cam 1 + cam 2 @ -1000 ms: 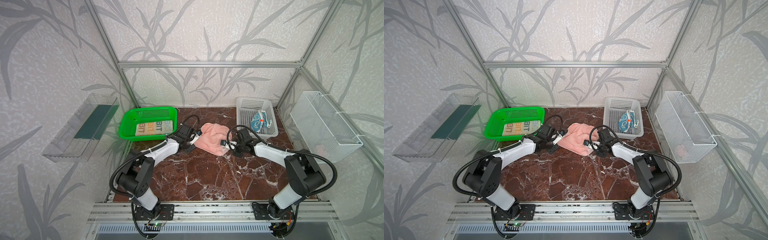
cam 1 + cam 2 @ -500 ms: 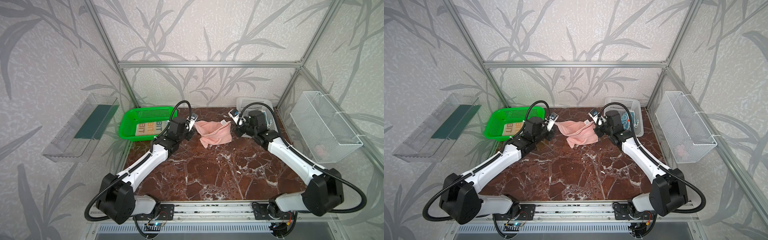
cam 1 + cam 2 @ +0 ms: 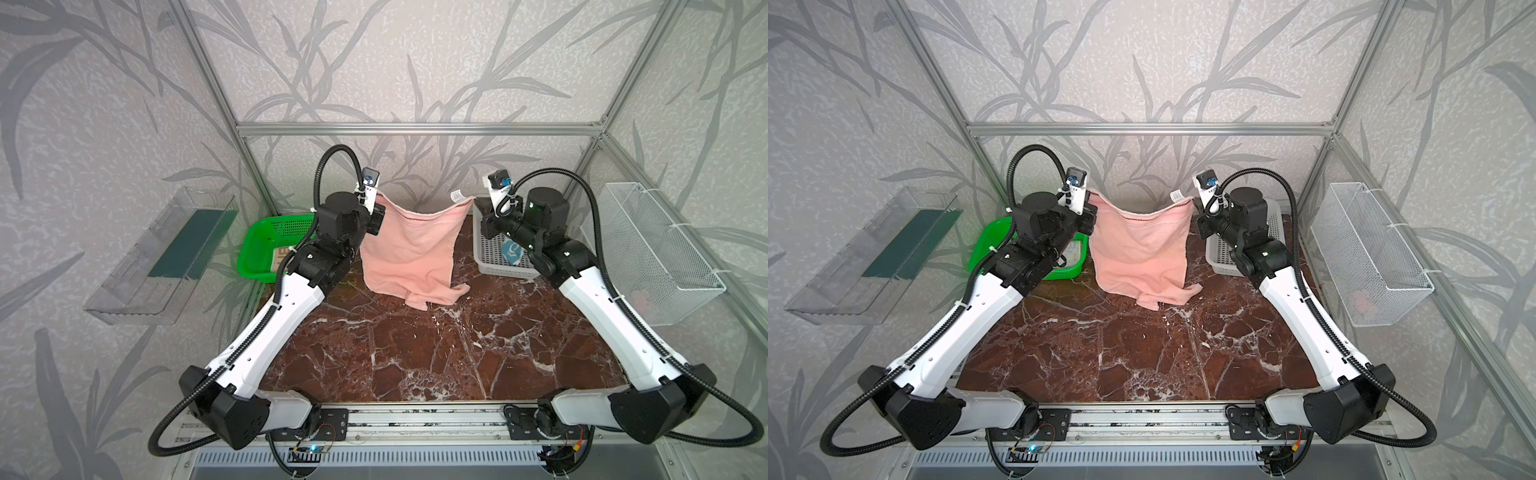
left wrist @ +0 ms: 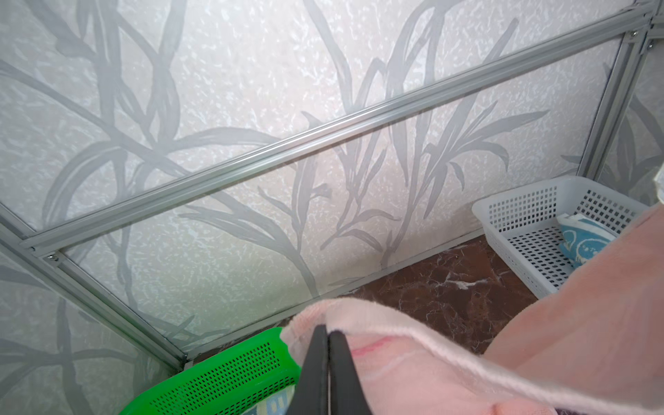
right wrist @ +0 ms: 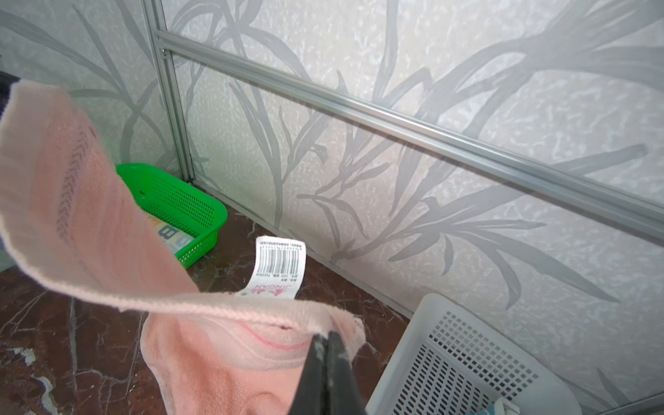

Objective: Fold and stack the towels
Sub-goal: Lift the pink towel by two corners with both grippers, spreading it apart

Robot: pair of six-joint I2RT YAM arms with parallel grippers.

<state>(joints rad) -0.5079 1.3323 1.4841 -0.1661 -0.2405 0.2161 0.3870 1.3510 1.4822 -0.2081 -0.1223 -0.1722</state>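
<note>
Step in hand, as I read it: spreading the pink towel (image 3: 409, 249) before the 1st fold. Left gripper (image 4: 327, 334) is clamped shut on one top corner and right gripper (image 5: 326, 341) is clamped shut on the other, next to the barcode tag (image 5: 278, 266). The towel hangs between them as a sheet over the back of the marble table (image 3: 415, 353), between the green basket (image 3: 266, 245) and the white basket (image 3: 494, 253). The top hem sags a bit in the middle, and the bottom R corner is curled and bunched and looks to touch the table. To do this well: pull the grippers a little further apart so the hem goes taut w/o yanking cloth from the jaws. Keep both at the same height, then drag toward the front so the bunched corner uncurls as the cloth lays flat. Watch the baskets on both sides, since the arms are close to them. The cream towel (image 5: 172, 233) sits in the green basket and the teal towel (image 3: 512, 251) in the white one, neither touched. Vs a sec ago: the towel was then a crumpled heap on the table w/ both grippers down at it. Half a sec ago it was partly lifted and drooping. Now the arms are much higher and further back, and most of the cloth is off the table.
</note>
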